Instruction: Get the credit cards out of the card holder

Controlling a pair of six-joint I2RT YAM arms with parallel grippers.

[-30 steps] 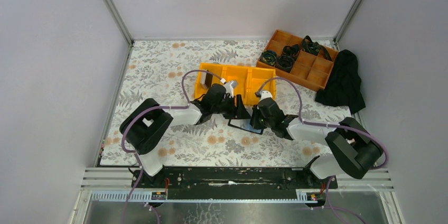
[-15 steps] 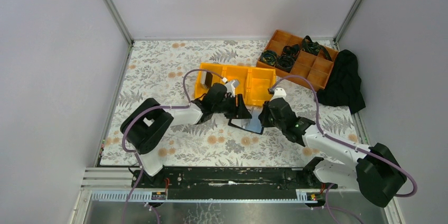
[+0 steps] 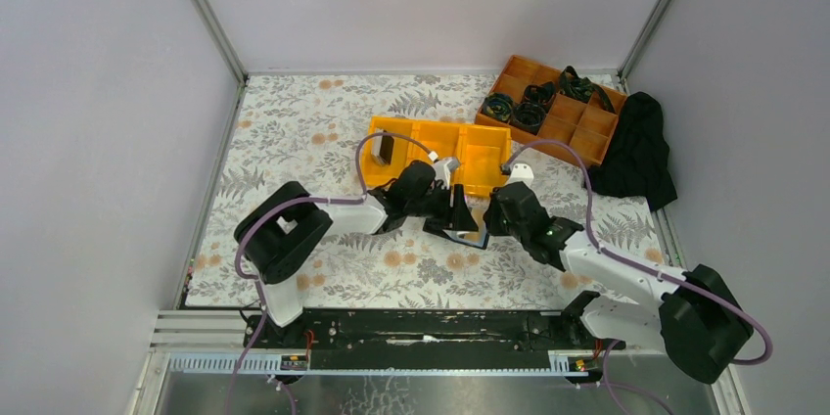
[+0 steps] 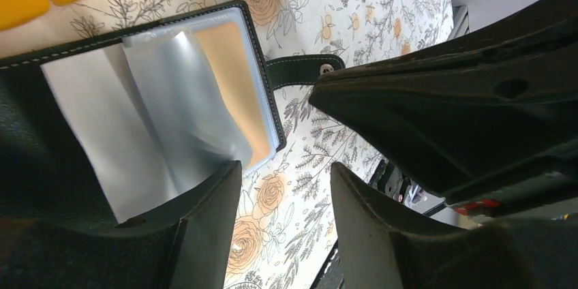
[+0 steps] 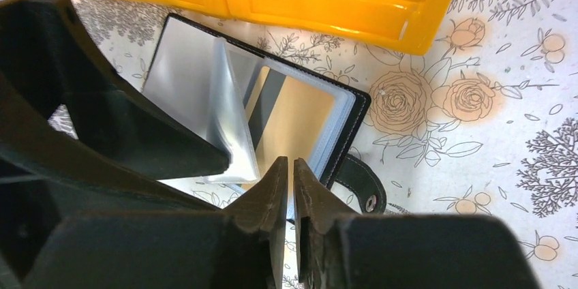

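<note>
Left jaws gape over the card holder [image 4: 170,91]; right jaws nearly meet, any grip hidden

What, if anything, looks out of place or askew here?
Nothing looks spilled or broken. The card holder lies open before the yellow bin, its clear sleeves bowed up rather than flat, one tan card inside. A black cloth sits crumpled beside the brown tray at the mat's far right edge.
</note>
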